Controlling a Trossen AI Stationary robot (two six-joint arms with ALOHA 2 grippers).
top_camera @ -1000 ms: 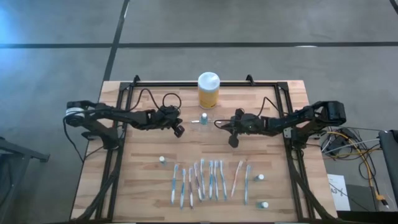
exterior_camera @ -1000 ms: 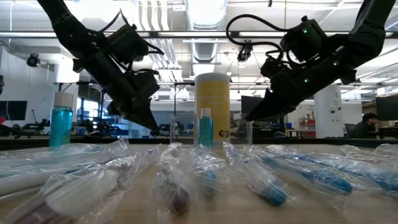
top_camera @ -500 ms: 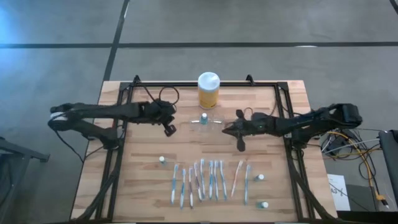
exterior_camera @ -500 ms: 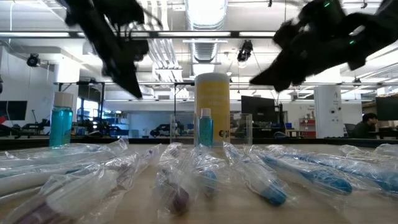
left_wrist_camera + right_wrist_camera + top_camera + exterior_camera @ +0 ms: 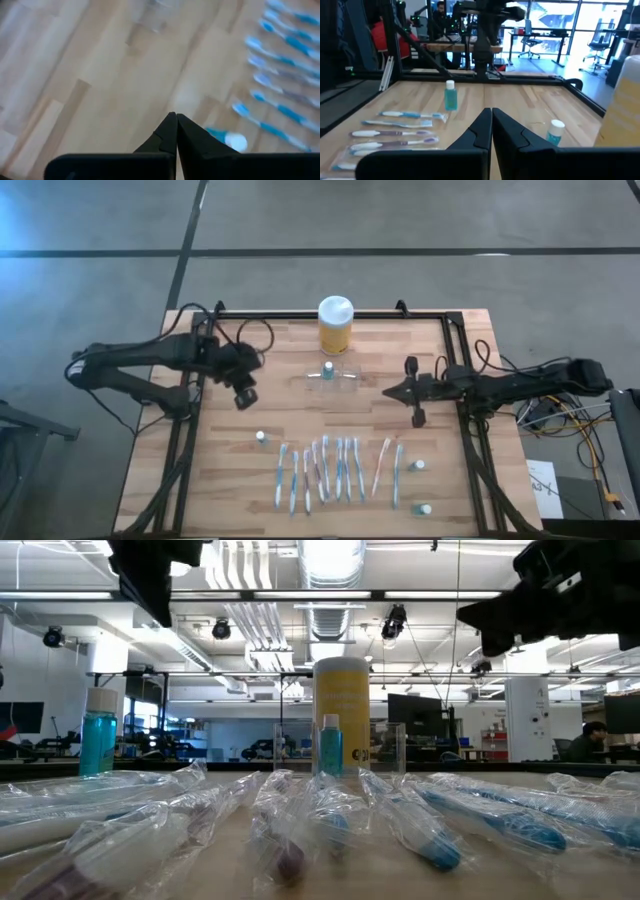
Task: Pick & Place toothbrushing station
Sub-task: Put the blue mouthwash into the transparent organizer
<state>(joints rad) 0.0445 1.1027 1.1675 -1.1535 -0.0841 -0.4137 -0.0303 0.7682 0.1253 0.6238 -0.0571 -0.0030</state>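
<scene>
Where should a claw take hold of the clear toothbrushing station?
Grip the clear toothbrushing station across its narrow depth at a bare end, coming from straight above: it is low and wide, with a small blue bottle at its middle and the yellow jar close behind.

Pale wooden table (image 5: 230, 470) — matt; clear plastic toothbrushing station (image 5: 330, 378) — glossy.

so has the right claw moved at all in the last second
Yes. In the high view the right claw has pulled away from the yellow jar and the toothbrushing station, toward the table's right edge and nearer the row of toothbrushes. Its fingers are shut.
</scene>
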